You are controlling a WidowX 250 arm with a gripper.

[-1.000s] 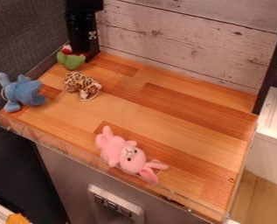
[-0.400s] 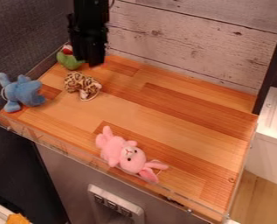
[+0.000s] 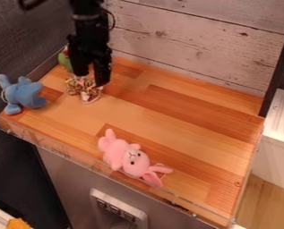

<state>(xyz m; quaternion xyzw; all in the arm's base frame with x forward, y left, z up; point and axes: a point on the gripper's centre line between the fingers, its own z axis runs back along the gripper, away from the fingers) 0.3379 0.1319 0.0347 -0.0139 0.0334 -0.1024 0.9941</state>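
End effector [image 3: 91,80]: fingers spread | leopard-print plush [image 3: 75,86]: partly hidden behind it | green plush [image 3: 63,61]: mostly hidden

Your arm [image 3: 89,20] slants in from the top edge; your gripper [image 3: 91,79] hangs upper left, fingers [image 3: 102,75] pointing down, parted.

glossy wood counter [image 3: 168,116], fuzzy pink plush rabbit [image 3: 125,154], clear plastic rim [image 3: 66,153]
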